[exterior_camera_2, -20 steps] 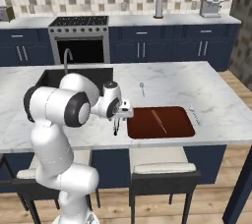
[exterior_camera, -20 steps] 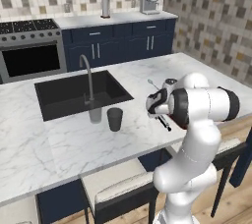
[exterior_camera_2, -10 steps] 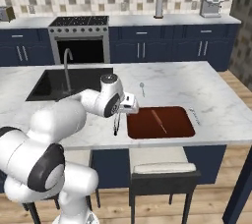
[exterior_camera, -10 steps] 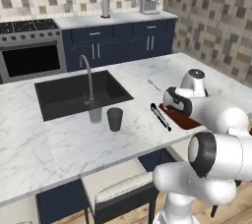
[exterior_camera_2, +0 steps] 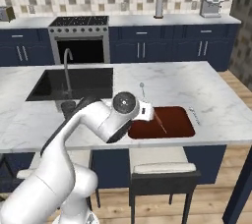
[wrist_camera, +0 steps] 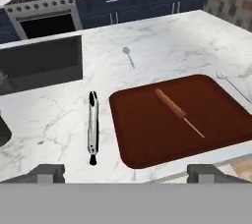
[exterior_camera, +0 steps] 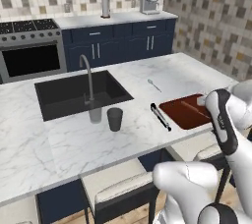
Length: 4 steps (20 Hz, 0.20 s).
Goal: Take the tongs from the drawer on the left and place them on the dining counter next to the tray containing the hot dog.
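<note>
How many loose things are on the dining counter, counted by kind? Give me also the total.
Tongs: 1, lying beside the tray
Tray: 1
Hot dog: 1, in the tray
Spoon: 1
Cup: 2, one dark and one clear, near the sink
Slim silver utensil: 1, on the tray's other side, kind unclear
Total: 7
</note>
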Available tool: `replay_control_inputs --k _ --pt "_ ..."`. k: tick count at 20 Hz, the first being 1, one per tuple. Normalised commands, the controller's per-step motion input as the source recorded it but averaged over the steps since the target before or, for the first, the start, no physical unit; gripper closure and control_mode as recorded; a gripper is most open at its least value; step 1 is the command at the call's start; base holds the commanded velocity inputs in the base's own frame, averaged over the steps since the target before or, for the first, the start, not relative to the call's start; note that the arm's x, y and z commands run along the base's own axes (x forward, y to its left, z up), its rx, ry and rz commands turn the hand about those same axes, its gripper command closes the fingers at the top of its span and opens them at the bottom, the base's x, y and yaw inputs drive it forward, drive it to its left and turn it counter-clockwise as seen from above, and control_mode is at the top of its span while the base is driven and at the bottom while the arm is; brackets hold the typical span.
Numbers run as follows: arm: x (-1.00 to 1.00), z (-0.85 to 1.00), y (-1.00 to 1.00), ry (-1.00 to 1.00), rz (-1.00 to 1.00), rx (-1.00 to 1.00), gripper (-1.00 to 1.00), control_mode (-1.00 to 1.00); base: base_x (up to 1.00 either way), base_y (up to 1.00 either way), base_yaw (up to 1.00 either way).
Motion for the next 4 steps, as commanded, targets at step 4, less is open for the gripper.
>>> replay_control_inputs --k 4 --pt "-0.97 0.06 -0.35 -0.6 -0.08 0.06 -1.0 -1.0 0.0 0.0 0.0"
